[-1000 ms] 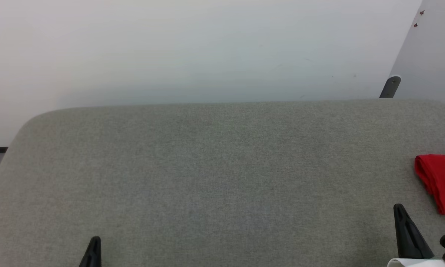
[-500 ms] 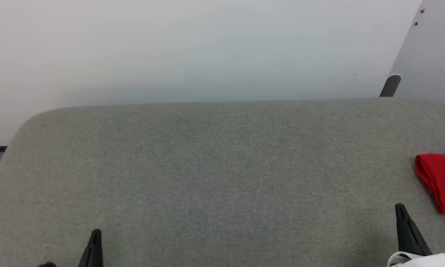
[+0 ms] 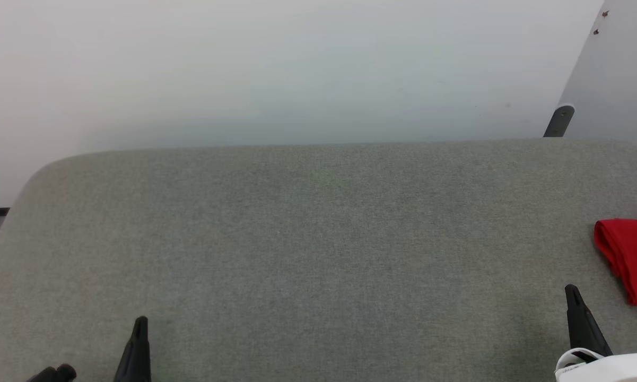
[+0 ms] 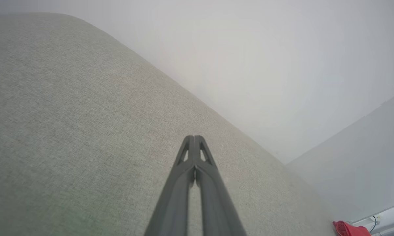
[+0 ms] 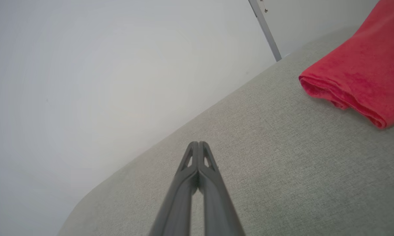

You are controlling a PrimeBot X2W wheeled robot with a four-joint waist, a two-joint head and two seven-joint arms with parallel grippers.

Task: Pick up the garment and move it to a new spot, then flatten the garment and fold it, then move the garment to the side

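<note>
Head view, far right: your red fabric garment (image 3: 628, 257) lies folded on the grey woven-fabric tabletop (image 3: 318, 239), cut off by the frame edge, with its rounded fold turned toward the middle of the table. What you can see of it is plain red cloth. In the right wrist view the garment (image 5: 357, 75) sits at the upper right as stacked layers with a thick rolled edge.

Nearest to it, toward you and clear of the cloth, is your right gripper (image 3: 573, 292). Its two long dark fingers (image 5: 183, 183) are pressed together tip to tip and grip nothing. Well apart at the lower left is your left gripper (image 3: 140, 324), which is likewise closed and empty (image 4: 194, 138). Beyond the table's far edge are a pale blank wall (image 3: 297, 69) and a grey metal bracket (image 3: 559, 121) at the foot of a white panel (image 3: 623, 74).
</note>
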